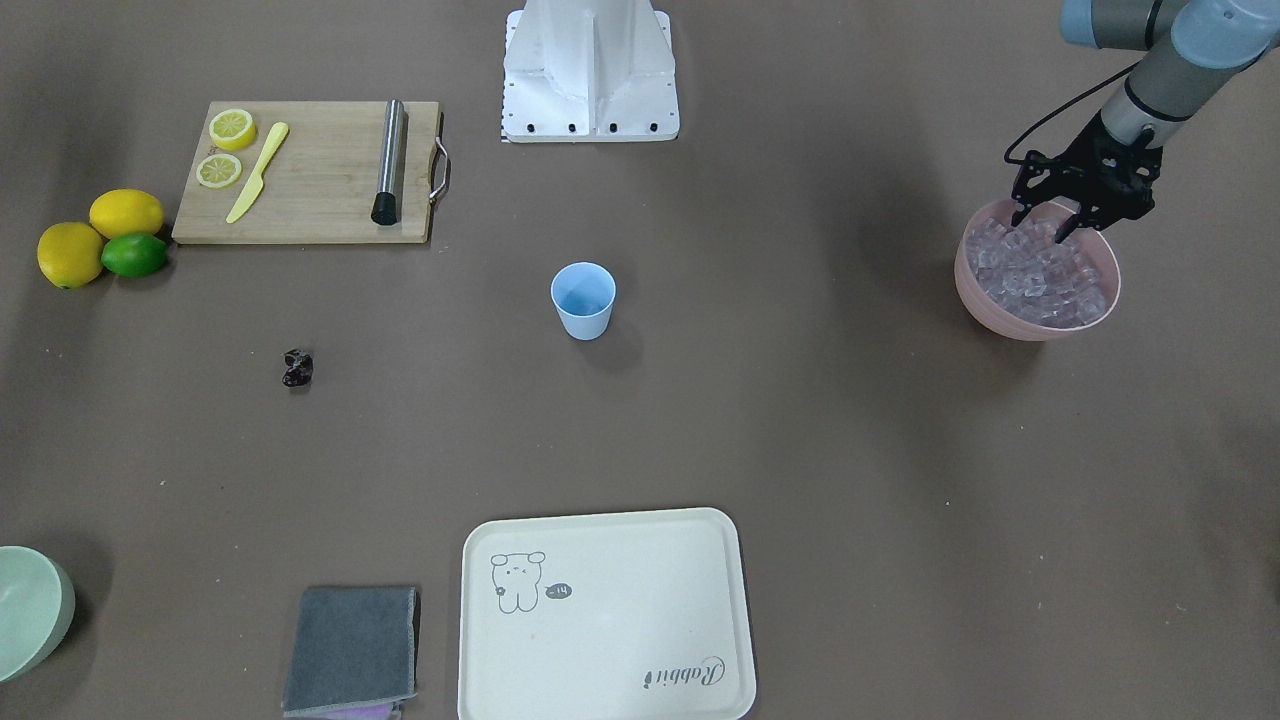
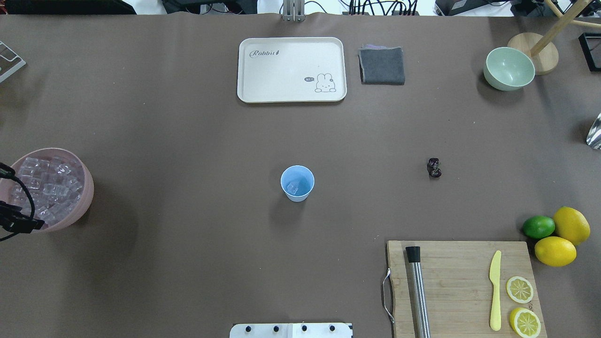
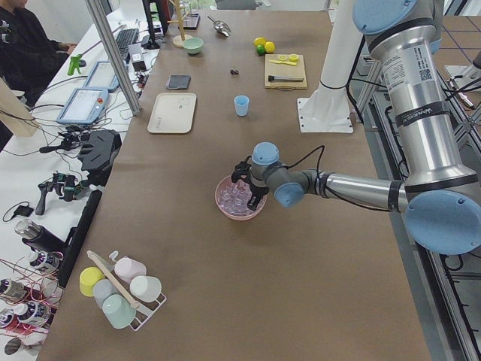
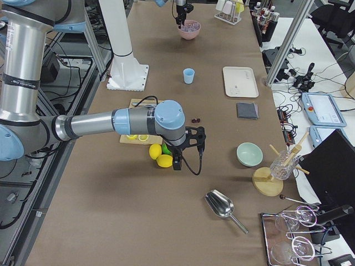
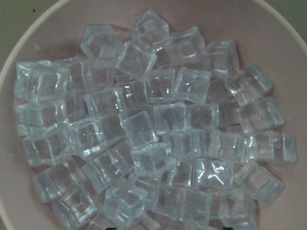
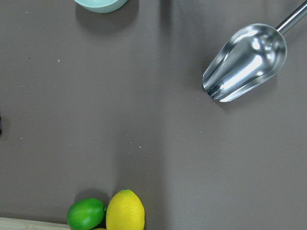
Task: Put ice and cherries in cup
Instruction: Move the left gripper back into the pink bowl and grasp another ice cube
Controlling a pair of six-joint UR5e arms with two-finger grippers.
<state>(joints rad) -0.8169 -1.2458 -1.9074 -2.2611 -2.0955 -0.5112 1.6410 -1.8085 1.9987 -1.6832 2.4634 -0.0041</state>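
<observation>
Brown matte tabletop (image 2: 188,141) runs wide under both arms. At the end on the robot's left stands a wide pink plastic bowl (image 2: 88,190), heaped with small clear glassy ice cubes (image 2: 49,185). The black two-finger left gripper (image 1: 1048,218) hangs over that heap with its fingers spread apart, tips down among the top cubes. The right gripper (image 4: 177,160) hovers above the table near the yellow lemons (image 2: 555,251) — its fingers are spread wide. A small light blue tapered plastic cup (image 2: 297,183) stands upright mid-table, well apart from the bowl, with one cube lying inside. Tiny dark glossy cherries (image 2: 434,167) rest on the bare tabletop to the robot's right of the cup — apart from it and from the lemons.
</observation>
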